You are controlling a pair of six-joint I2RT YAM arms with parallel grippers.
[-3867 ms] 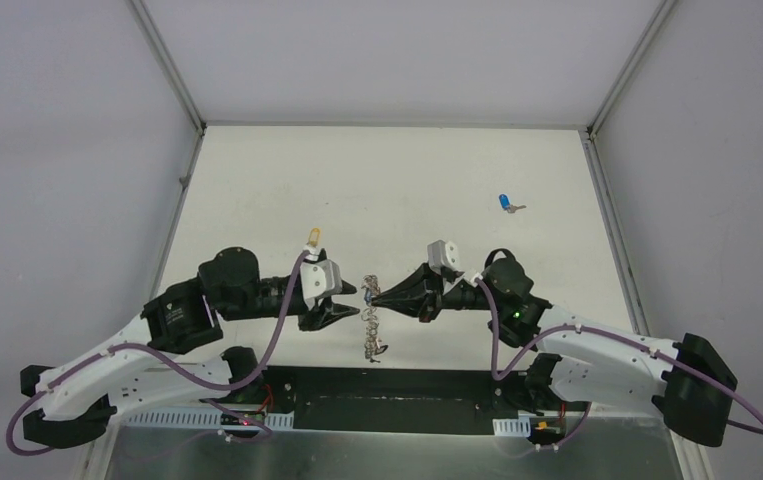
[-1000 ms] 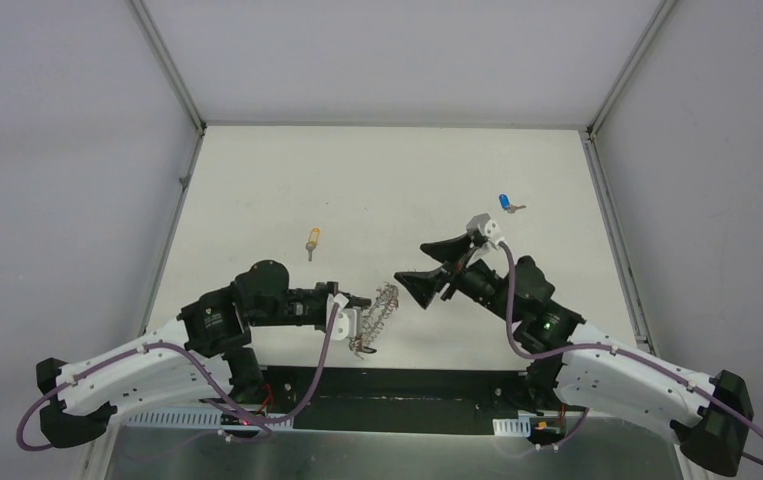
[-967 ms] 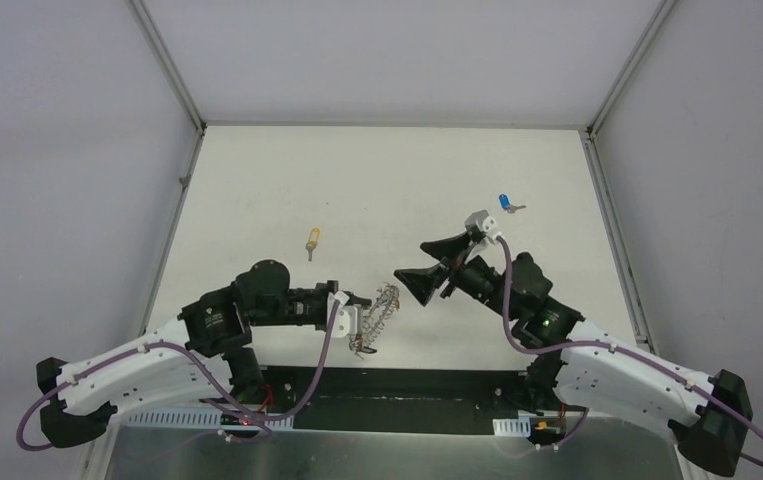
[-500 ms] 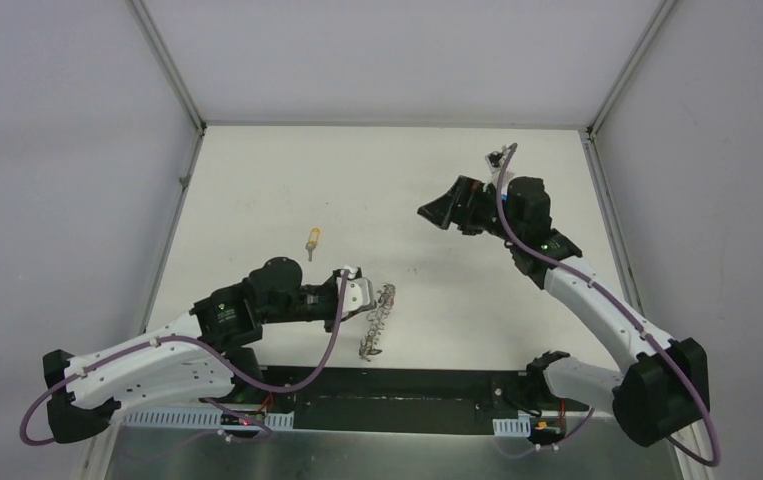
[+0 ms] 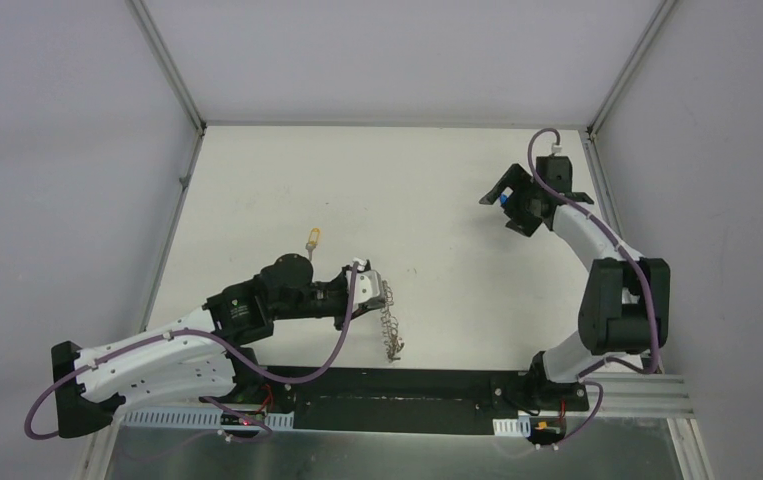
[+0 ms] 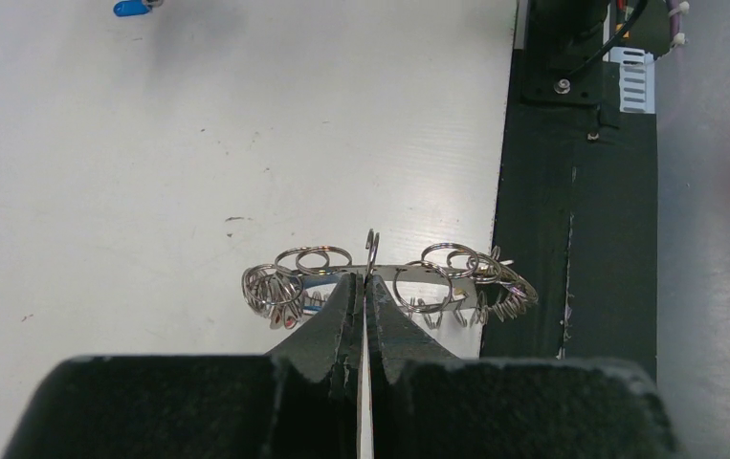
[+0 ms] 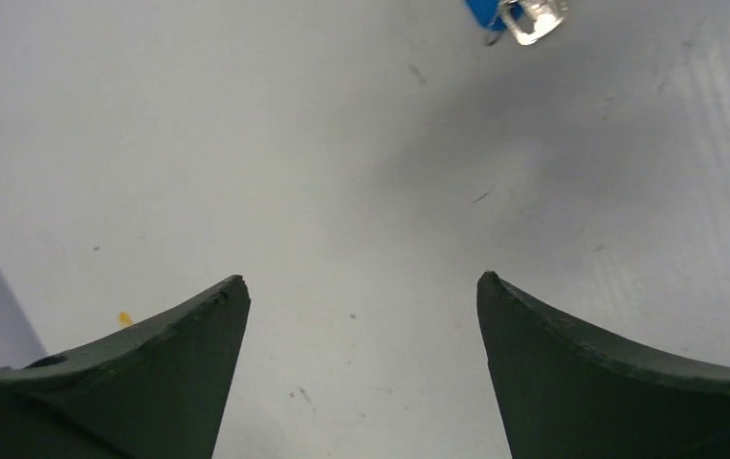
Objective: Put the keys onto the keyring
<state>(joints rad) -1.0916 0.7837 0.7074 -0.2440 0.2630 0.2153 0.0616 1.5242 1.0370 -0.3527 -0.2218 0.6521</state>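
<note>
- The left fingers (image 6: 334,325) are clamping a loop of the keyring (image 6: 275,290), near the bench's (image 5: 257,180) front edge.
- The right fingers (image 7: 150,373) are gaping wide, empty, beside the blue key (image 7: 491,13) far back right.

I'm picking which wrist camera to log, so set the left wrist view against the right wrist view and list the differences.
Only the left wrist view: the keyring pinched in the shut left gripper, and the black base strip on the right. Only the right wrist view: the right gripper, its fingers wide open and empty. Both: the blue key at the top edge, lying on the white table.
</note>
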